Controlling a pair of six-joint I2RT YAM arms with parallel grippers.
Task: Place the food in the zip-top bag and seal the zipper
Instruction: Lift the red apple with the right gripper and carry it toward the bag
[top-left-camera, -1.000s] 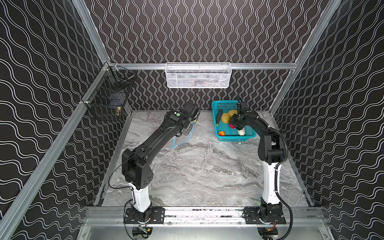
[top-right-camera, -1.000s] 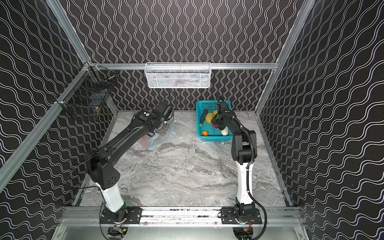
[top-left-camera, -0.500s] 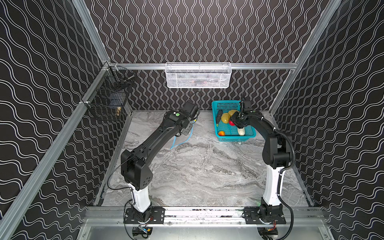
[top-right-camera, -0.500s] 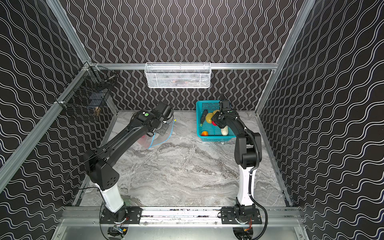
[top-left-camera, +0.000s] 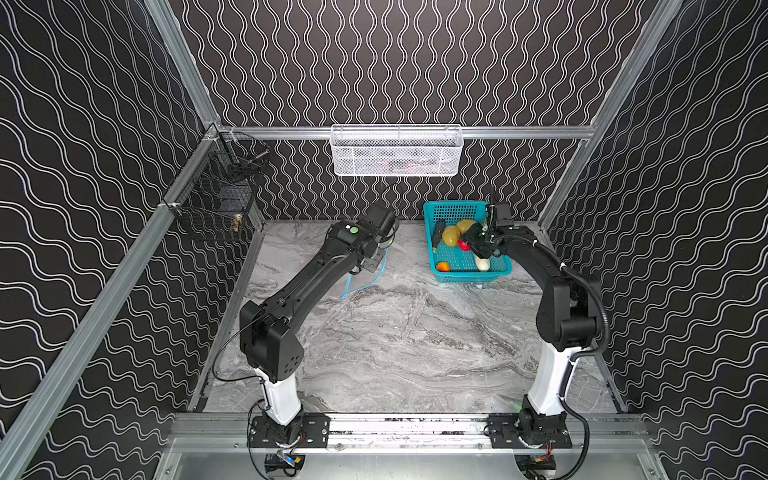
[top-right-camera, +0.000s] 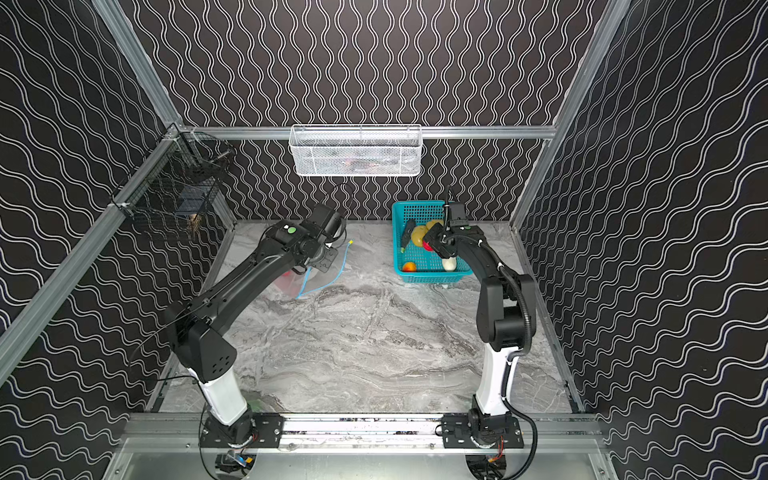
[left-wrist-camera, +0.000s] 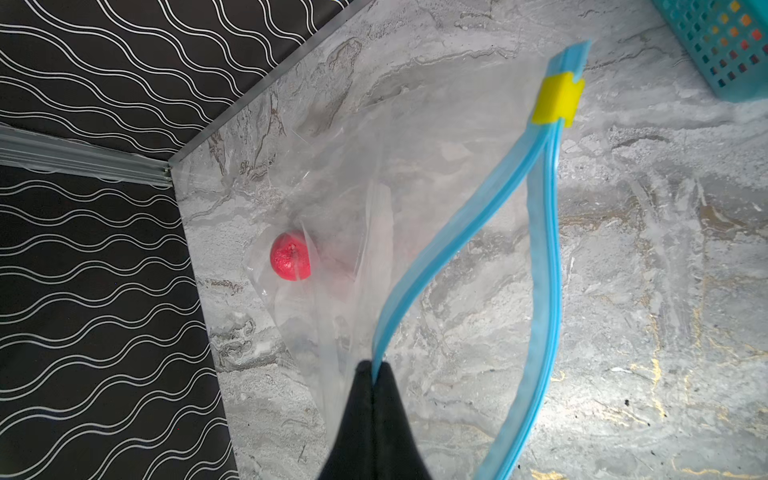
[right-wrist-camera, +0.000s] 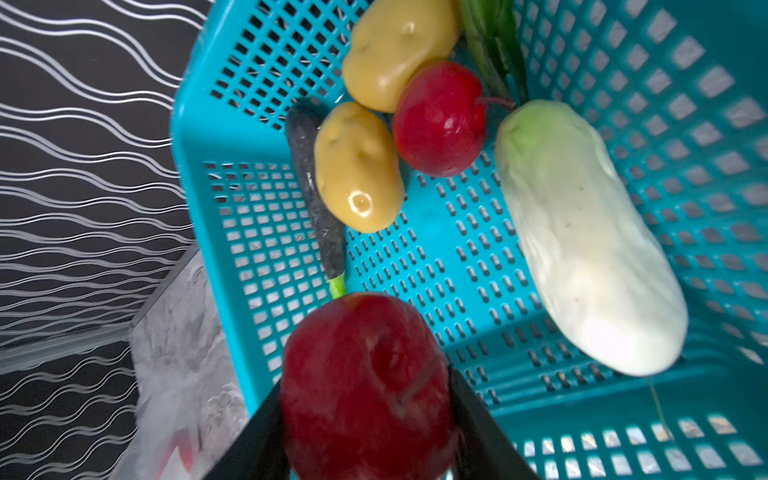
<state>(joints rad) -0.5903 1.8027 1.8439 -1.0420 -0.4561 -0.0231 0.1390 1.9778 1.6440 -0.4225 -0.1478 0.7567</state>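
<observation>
Left wrist view: left gripper (left-wrist-camera: 375, 374) pinches zipper (left-wrist-camera: 463, 237) over marbled grey tabletop (left-wrist-camera: 665, 291); right wrist view: right gripper (right-wrist-camera: 365, 399) clamps tomato (right-wrist-camera: 361, 353); wavy black walls (left-wrist-camera: 83, 270).

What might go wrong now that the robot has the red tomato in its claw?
The right claw holds the round tomato by its tips over the teal basket; it might slip out on the way. The left claw pinches only the thin blue zipper of the zip-top bag; if that slides free, the mouth may sag shut.

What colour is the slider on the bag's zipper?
Yellow slider, clearest in the left wrist view.
</observation>
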